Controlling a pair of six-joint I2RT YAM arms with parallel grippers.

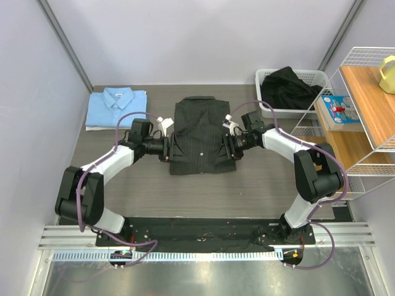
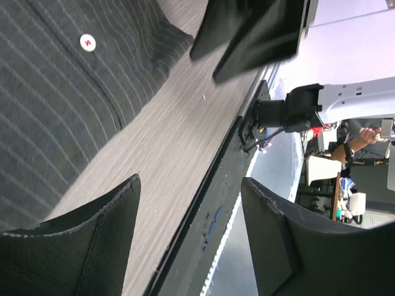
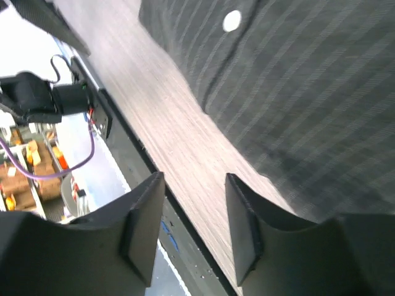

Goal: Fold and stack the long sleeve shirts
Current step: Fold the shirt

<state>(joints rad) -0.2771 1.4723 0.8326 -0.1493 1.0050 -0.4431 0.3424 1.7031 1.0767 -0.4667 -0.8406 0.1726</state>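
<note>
My left gripper (image 1: 168, 148) and right gripper (image 1: 227, 147) both have fingers apart, empty; the pinstriped shirt (image 1: 200, 132) between them looks light and limp, best pinched at the edges nearest my fingertips

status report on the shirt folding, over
Open: left end effector, right end effector, flanking black shirt. It's only partly folded; blue shirt folded far left, not yet stacked. Nothing in the way.

White-shelled left arm (image 1: 105, 163), right arm (image 1: 290, 145); rounded black joint housings. Thin purple cables (image 1: 121, 121) looping along both. Matte black wedge-shaped fingers (image 2: 92, 240), textured inner faces. Flat black base plate (image 1: 203, 231).
</note>
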